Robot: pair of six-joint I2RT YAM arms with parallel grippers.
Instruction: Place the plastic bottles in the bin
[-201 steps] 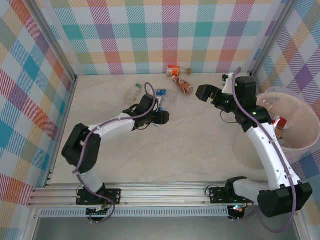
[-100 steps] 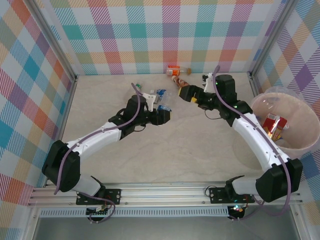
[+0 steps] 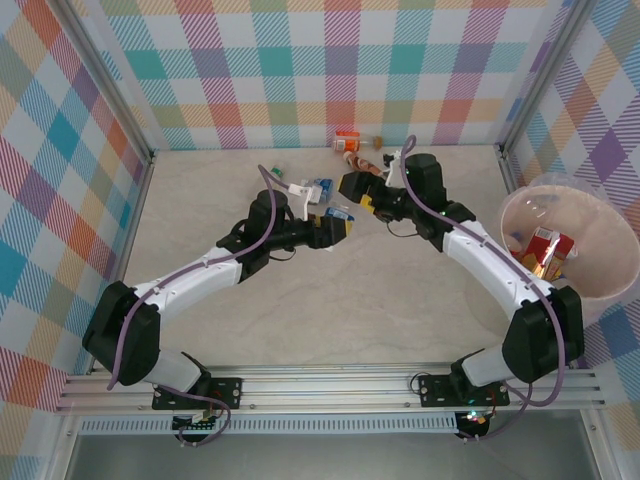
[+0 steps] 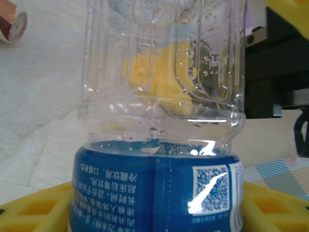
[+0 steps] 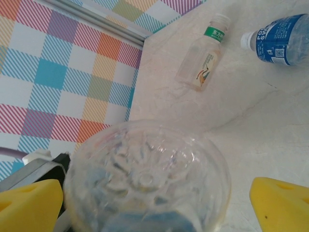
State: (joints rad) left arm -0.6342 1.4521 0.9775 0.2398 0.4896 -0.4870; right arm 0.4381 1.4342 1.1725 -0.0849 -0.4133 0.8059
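Observation:
My left gripper (image 3: 335, 222) (image 4: 154, 210) is shut on a clear plastic bottle with a blue label (image 4: 154, 188) (image 3: 340, 213), held above the table. The bottle's ribbed base (image 5: 147, 179) points at my right gripper (image 3: 357, 193) (image 5: 154, 205). That gripper is open, its yellow fingers (image 5: 282, 200) wide on either side of the base, with a gap showing at the right one. The pinkish-white bin (image 3: 600, 290) stands at the right edge, with red-labelled bottles (image 3: 546, 245) inside.
More bottles lie on the table: a blue-labelled one (image 3: 321, 187) (image 5: 280, 41), a green-banded one (image 5: 205, 67), an orange one (image 3: 350, 140) and another (image 3: 372, 160) by the back wall. Checked walls enclose the table on three sides.
The right arm has swung left from beside the bin to meet the left gripper. The left gripper has moved slightly right and up with the blue-labelled bottle.

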